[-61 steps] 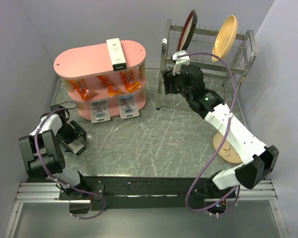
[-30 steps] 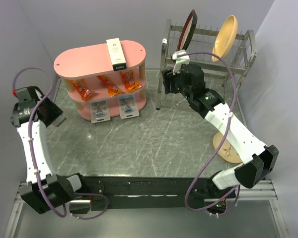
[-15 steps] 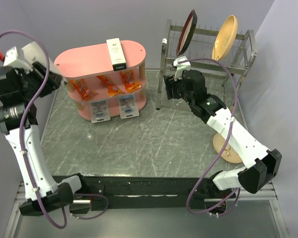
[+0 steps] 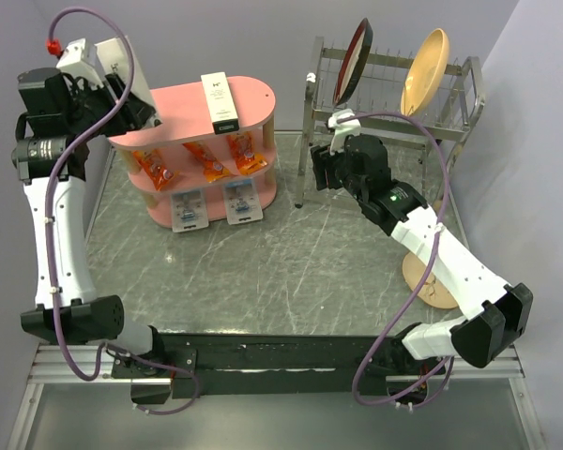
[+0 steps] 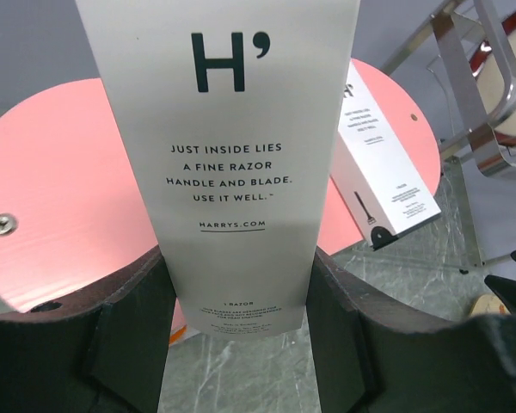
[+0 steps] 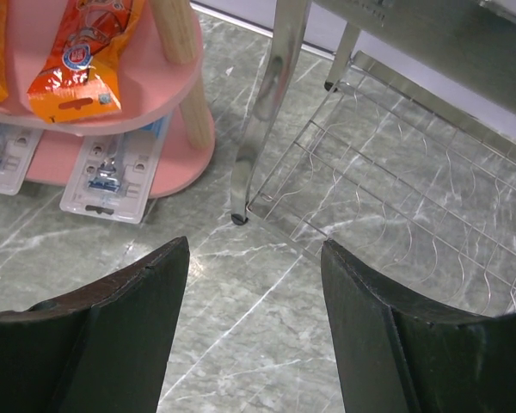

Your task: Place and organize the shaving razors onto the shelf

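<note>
Over the grey marble worktop (image 4: 291,262), your left gripper (image 5: 236,318), jaws part-open and clamped on a white razor box (image 5: 232,155), hangs above the left end of the pink shelf's (image 4: 169,112) top board: set it down parallel beside the other box (image 4: 220,101) lying there.

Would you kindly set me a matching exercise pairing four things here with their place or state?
Things:
1 left tool
2 right tool
3 orange snack packets
4 clear blister-pack razors

Places or states:
A bottom board of the pink three-tier shelf
B open, empty
C shut on a tall white cardboard box
D shelf's middle board

Pairs: 1-C, 2-B, 3-D, 4-A
</note>
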Robot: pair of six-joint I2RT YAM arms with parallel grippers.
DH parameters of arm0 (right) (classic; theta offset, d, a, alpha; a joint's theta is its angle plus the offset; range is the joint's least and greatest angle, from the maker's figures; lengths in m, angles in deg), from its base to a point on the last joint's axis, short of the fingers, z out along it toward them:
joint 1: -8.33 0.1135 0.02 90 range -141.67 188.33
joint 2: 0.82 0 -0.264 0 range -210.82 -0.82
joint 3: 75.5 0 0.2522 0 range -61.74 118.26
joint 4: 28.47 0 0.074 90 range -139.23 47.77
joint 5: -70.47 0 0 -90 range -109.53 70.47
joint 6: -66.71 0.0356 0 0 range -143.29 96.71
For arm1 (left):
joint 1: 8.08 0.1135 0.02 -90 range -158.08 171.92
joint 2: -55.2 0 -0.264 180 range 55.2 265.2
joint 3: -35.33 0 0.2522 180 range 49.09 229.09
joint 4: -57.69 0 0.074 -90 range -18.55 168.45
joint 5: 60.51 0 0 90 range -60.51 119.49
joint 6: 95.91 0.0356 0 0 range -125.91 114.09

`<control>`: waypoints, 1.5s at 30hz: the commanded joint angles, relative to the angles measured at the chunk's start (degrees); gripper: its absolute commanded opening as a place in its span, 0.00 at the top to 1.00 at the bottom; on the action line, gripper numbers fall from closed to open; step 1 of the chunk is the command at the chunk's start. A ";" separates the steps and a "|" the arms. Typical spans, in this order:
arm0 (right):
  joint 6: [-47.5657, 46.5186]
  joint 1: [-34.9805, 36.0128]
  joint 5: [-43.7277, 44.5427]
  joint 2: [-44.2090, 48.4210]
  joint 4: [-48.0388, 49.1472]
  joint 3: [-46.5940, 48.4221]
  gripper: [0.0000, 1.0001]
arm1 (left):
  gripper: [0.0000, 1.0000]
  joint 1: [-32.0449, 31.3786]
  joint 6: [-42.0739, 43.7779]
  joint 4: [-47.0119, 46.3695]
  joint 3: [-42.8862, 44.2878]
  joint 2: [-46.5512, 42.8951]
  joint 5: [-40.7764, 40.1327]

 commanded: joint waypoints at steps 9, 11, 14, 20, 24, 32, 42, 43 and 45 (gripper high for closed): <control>0.77 -0.48 0.57 4.77 2.63 -2.21 0.30 | 0.52 -3.39 2.91 2.18 -2.72 -7.77 -12.18; 0.94 -0.48 0.31 4.94 2.46 -2.30 0.30 | 0.52 -3.39 3.17 2.70 -5.26 -8.92 -12.44; 1.20 -0.57 0.05 5.03 2.54 -2.48 0.30 | 0.51 -3.48 3.61 3.06 -7.03 -9.54 -12.36; 1.38 -0.57 -0.31 5.30 2.46 -2.74 0.30 | 0.50 -3.39 3.97 2.71 -2.74 -4.81 -11.83; 1.21 -0.57 -0.22 6.17 2.81 -3.79 0.30 | 0.49 -3.39 4.06 3.23 -0.80 -1.11 -11.22; 1.65 -1.62 -0.48 8.20 2.98 -6.52 0.30 | 0.42 -3.57 4.05 3.32 1.05 1.44 -12.35; 2.08 -2.06 -1.62 8.02 2.90 -6.43 0.30 | 0.31 -4.71 5.81 2.88 2.02 0.04 -13.68; 2.17 -1.97 -1.54 7.93 2.90 -6.35 0.30 | 0.28 -4.71 6.07 2.97 2.02 -0.05 -13.50; 2.26 -1.97 -1.71 7.93 2.90 -6.34 0.30 | 0.27 -4.89 6.51 2.88 1.84 -0.49 -13.58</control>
